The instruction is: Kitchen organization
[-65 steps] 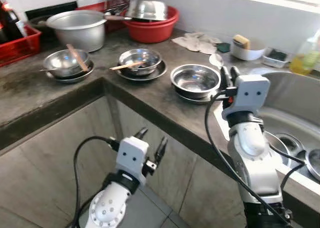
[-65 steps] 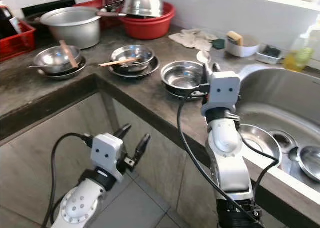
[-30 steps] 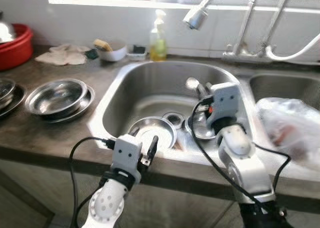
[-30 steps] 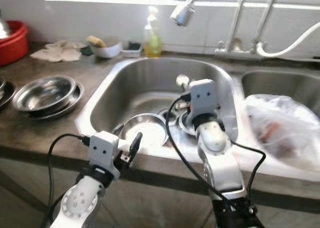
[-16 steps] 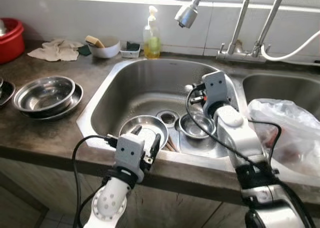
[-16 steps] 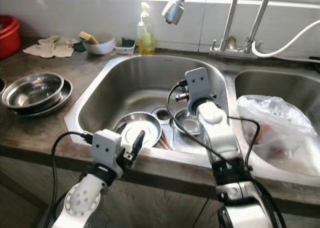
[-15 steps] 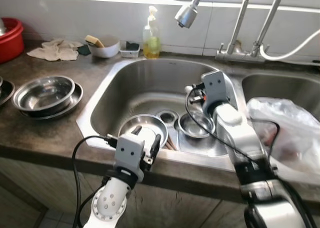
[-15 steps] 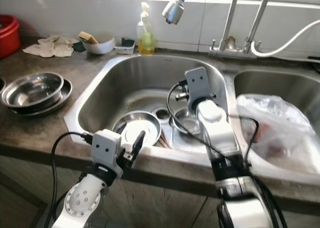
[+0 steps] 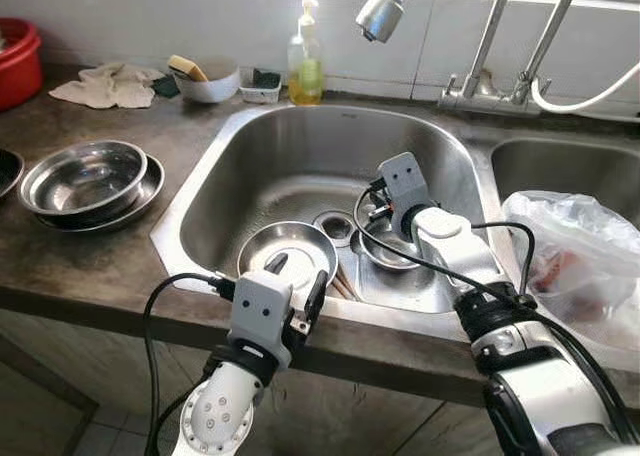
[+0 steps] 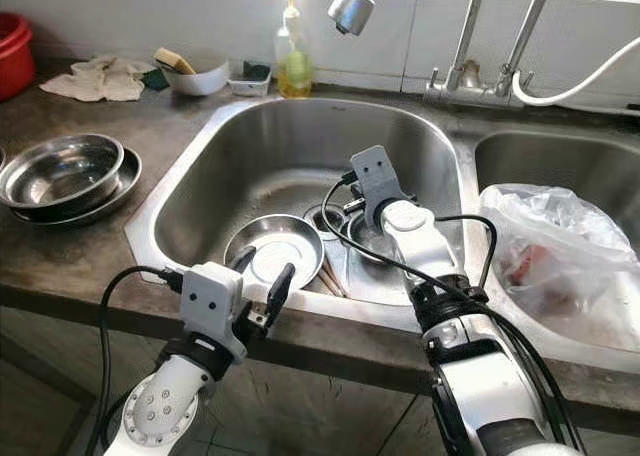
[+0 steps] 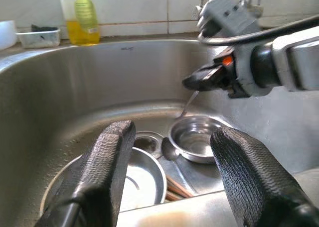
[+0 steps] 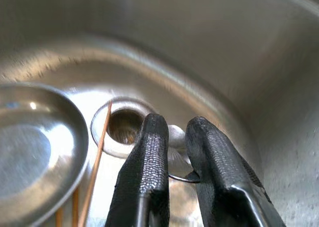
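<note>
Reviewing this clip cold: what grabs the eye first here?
The right gripper reaches down into the steel sink, its black fingers pinching a spoon over the small bowl near the drain. The left gripper hovers open at the sink's front edge, and a crumpled plastic bag sits in the neighbouring basin.

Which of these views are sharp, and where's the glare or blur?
Left eye view: sharp, daylight glare on the sink wall. Left wrist view: the left tool looms soft up close. Right wrist view: the right tool is crisp, the spoon and sink clear behind.
</note>
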`<state>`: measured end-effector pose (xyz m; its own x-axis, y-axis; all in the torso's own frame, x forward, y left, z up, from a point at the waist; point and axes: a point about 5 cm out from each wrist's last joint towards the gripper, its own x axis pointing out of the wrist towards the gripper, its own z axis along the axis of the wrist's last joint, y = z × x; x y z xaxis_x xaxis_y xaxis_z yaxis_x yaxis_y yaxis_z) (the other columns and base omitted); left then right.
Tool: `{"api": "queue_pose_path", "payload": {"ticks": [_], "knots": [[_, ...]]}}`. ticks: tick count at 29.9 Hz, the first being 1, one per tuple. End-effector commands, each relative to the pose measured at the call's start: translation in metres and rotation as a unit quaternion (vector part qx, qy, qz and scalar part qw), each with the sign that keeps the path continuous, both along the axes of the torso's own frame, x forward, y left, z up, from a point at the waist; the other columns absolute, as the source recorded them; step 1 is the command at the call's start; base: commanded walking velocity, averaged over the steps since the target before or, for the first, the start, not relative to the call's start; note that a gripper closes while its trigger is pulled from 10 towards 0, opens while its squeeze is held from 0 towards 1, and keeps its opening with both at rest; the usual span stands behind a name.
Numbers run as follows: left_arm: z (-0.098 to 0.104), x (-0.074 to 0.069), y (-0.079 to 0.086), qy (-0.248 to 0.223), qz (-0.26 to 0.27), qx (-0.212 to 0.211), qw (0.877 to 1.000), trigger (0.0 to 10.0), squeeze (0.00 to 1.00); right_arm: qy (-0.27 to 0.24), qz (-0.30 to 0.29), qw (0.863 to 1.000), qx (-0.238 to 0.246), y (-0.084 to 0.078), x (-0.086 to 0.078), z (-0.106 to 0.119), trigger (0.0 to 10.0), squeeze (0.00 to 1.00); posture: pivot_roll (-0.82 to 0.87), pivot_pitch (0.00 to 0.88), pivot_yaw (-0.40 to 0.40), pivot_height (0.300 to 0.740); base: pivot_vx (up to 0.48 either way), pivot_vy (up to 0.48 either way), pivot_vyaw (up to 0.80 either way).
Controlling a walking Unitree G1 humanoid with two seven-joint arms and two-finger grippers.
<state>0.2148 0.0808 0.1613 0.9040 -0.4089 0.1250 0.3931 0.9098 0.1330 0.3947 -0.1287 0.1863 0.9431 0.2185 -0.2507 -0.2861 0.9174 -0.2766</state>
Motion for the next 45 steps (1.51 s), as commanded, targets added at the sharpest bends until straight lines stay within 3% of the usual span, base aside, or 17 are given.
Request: {"api": "queue_pose_path", "payload": {"ticks": [1,3,4,5,6,13,18,20,22,25,26,28,29,30,35,37,45], "knots": [[-0.009,-0.005,-0.003,0.027,-0.011,0.014,0.999,10.0,0.00,0.000,-0.003,1.000,-0.002,-0.004,0.002,0.002,10.0,0.00,0.17,0.195,-0.059,0.740,0.000,0.000,0.00],[-0.009,-0.006,-0.003,0.028,-0.012,0.015,0.999,10.0,0.00,0.004,-0.006,1.000,-0.002,-0.005,0.003,0.001,10.0,0.00,0.17,0.199,-0.057,0.740,0.000,0.000,0.00],[-0.009,-0.007,-0.004,0.031,-0.015,0.016,0.999,10.0,0.00,0.013,-0.003,1.000,-0.006,-0.007,0.002,-0.004,10.0,0.71,0.17,0.198,-0.057,0.740,0.000,0.000,0.00],[-0.009,-0.007,-0.004,0.031,-0.015,0.016,0.999,10.0,0.00,0.013,-0.003,1.000,-0.006,-0.007,0.002,-0.004,10.0,0.71,0.17,0.198,-0.057,0.740,0.000,0.000,0.00],[-0.009,-0.008,-0.004,0.031,-0.016,0.015,0.999,10.0,0.00,0.015,-0.001,1.000,-0.008,-0.007,0.002,-0.006,10.0,1.00,0.17,0.198,-0.057,0.740,0.000,0.000,0.00],[-0.010,-0.007,-0.004,0.033,-0.018,0.017,0.999,10.0,0.00,0.006,-0.004,1.000,-0.002,-0.008,0.000,-0.007,10.0,1.00,0.17,0.184,-0.055,0.740,0.000,0.000,0.00],[-0.011,-0.004,-0.003,0.032,-0.015,0.020,0.999,10.0,0.00,-0.036,-0.013,0.999,0.024,-0.009,-0.002,0.005,10.0,1.00,0.18,0.164,-0.057,0.740,0.000,0.000,0.00],[-0.011,-0.003,-0.003,0.030,-0.013,0.022,0.999,10.0,0.00,-0.070,-0.020,0.997,0.041,-0.011,-0.004,0.016,10.0,0.00,0.17,0.158,-0.055,0.740,0.000,0.000,0.00],[-0.012,-0.003,-0.002,0.029,-0.012,0.024,0.999,10.0,0.00,-0.104,-0.020,0.993,0.049,-0.013,-0.009,0.025,10.0,0.00,0.17,0.149,-0.052,0.740,0.000,0.000,0.00],[-0.012,-0.003,-0.002,0.029,-0.012,0.024,0.999,10.0,0.00,-0.104,-0.020,0.993,0.049,-0.013,-0.009,0.025,10.0,0.00,0.17,0.149,-0.052,0.740,0.000,0.000,0.00],[-0.013,0.000,-0.001,0.029,-0.011,0.027,0.999,10.0,0.00,-0.151,-0.024,0.986,0.071,-0.016,-0.023,0.036,10.0,0.00,0.16,0.123,-0.046,0.740,0.000,0.000,0.00],[-0.013,0.000,-0.001,0.029,-0.011,0.027,0.999,10.0,0.00,-0.151,-0.024,0.986,0.071,-0.016,-0.023,0.036,10.0,0.00,0.16,0.123,-0.046,0.740,0.000,0.000,0.00],[-0.014,0.002,0.000,0.025,-0.007,0.029,0.999,10.0,0.00,-0.184,-0.028,0.979,0.081,-0.021,-0.041,0.042,10.0,0.00,0.16,0.113,-0.044,0.740,0.000,0.000,0.00],[-0.014,0.003,0.001,0.022,-0.004,0.029,0.999,10.0,0.00,-0.192,-0.030,0.977,0.082,-0.023,-0.047,0.042,10.0,0.00,0.16,0.105,-0.043,0.740,0.000,0.000,0.00],[-0.014,0.004,0.002,0.019,0.001,0.028,0.999,10.0,0.00,-0.206,-0.035,0.973,0.103,-0.025,-0.066,0.036,10.0,0.00,0.15,0.082,-0.039,0.740,0.000,0.000,0.00],[-0.014,0.004,0.002,0.019,0.001,0.028,0.999,10.0,0.00,-0.206,-0.035,0.973,0.103,-0.025,-0.066,0.036,10.0,0.00,0.15,0.082,-0.039,0.740,0.000,0.000,0.00],[-0.016,0.003,0.005,0.015,-0.002,0.029,0.999,10.0,0.00,-0.205,-0.049,0.968,0.139,-0.024,-0.125,0.006,10.0,0.00,0.14,0.055,-0.026,0.740,0.000,0.000,0.00]]}}
